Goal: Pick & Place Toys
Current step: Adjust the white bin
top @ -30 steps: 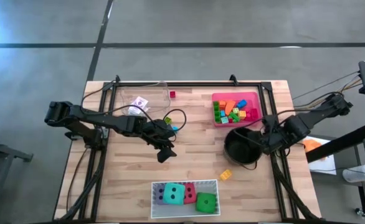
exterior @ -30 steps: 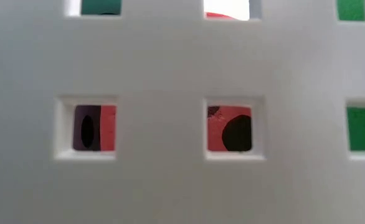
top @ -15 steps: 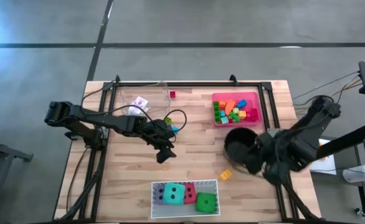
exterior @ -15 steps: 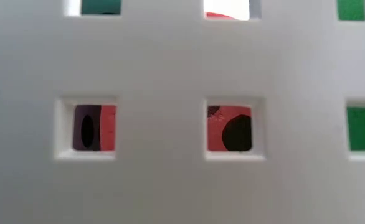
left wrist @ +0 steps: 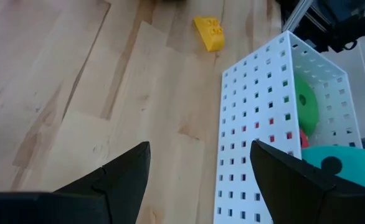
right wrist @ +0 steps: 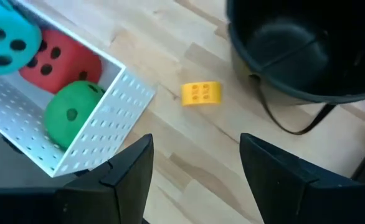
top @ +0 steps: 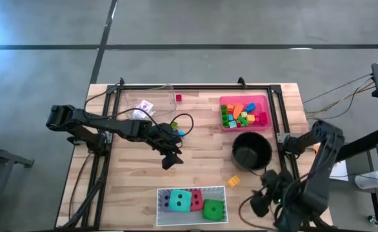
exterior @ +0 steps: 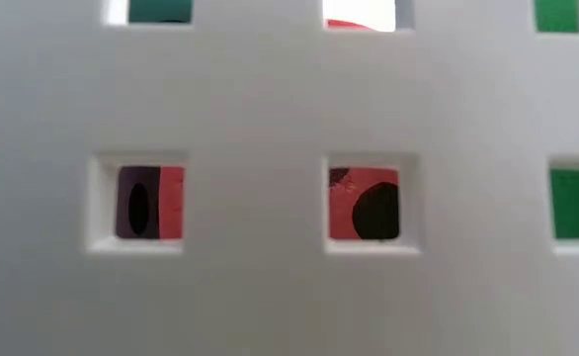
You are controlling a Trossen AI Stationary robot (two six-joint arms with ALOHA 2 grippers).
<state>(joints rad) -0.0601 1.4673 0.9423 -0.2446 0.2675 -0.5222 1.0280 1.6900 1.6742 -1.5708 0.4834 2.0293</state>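
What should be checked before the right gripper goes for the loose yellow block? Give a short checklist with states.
1. Right gripper open and empty: ok.
2. Yellow block lies alone on bare wood, nothing touching it: ok.
3. Black pot apart from the block: ok.
4. White tray apart from the block: ok.
5. Left gripper open, at mid-table, away from the block: ok.
6. Low view useful for guidance: not ok, the tray wall fills it.
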